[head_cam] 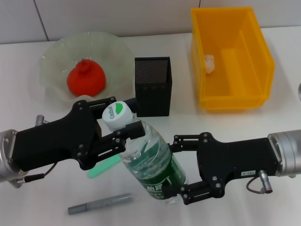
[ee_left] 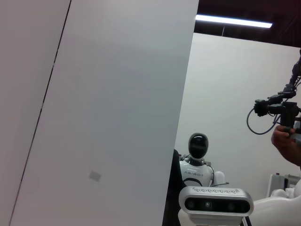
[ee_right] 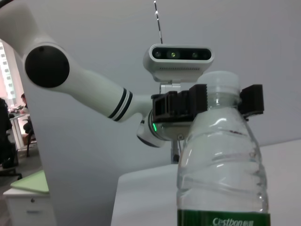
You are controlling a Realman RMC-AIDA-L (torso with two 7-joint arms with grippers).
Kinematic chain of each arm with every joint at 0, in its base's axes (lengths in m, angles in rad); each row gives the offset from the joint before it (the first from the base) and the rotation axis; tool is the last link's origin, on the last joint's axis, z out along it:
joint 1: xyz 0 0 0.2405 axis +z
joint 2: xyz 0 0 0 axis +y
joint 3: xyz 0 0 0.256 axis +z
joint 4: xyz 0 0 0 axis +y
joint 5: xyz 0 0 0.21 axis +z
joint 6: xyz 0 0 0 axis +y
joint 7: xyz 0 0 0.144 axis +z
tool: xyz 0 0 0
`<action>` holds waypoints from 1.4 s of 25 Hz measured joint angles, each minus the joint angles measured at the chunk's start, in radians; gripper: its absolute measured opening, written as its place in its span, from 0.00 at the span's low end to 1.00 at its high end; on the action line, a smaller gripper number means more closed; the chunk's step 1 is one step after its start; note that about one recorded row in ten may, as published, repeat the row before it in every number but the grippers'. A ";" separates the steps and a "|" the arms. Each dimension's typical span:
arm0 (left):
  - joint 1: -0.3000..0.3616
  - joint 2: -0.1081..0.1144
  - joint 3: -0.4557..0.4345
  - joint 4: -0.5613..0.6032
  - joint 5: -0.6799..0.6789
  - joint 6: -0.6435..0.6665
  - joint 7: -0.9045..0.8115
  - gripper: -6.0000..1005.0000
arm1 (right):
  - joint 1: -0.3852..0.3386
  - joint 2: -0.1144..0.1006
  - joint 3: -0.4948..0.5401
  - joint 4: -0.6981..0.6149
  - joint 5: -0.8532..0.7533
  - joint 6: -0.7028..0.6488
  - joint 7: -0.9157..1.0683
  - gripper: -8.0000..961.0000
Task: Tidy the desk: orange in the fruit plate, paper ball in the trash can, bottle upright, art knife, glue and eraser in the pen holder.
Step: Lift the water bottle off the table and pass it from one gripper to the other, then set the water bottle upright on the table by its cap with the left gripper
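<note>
I am holding the bottle near the table's front edge, left gripper clamping its neck, right gripper clamping its base. I am thinking the base should settle flat before either of the 2 lets go.

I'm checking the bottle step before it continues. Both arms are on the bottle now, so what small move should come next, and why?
Probably seat the bottle squarely on the table, then release. The left gripper clamps its neck under the cap and the right gripper grips its labelled body. It looks near upright in the right wrist view, but whether its base rests on the table can't be seen.
</note>
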 joint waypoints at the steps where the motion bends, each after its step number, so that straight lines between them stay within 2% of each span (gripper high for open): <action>1: 0.000 0.000 0.000 0.002 0.000 0.000 0.000 0.44 | -0.002 0.000 0.007 0.000 0.001 -0.005 0.000 0.83; 7: 0.000 -0.001 0.000 0.019 0.001 0.006 -0.001 0.44 | -0.012 0.001 0.057 0.012 0.005 -0.033 -0.005 0.83; 13: 0.001 -0.001 0.000 0.032 -0.003 0.008 -0.001 0.44 | -0.026 0.002 0.062 0.016 0.005 -0.034 -0.007 0.83; 23: 0.068 0.013 -0.091 0.143 0.001 -0.005 0.012 0.44 | -0.110 -0.006 0.164 0.016 -0.011 -0.062 -0.016 0.83; 27: 0.103 0.003 -0.149 0.179 0.001 -0.078 0.102 0.44 | -0.136 -0.005 0.188 0.027 -0.014 -0.059 -0.040 0.83; 35: 0.107 -0.012 -0.155 0.172 0.002 -0.238 0.146 0.44 | -0.137 -0.006 0.190 0.053 -0.015 -0.052 -0.053 0.83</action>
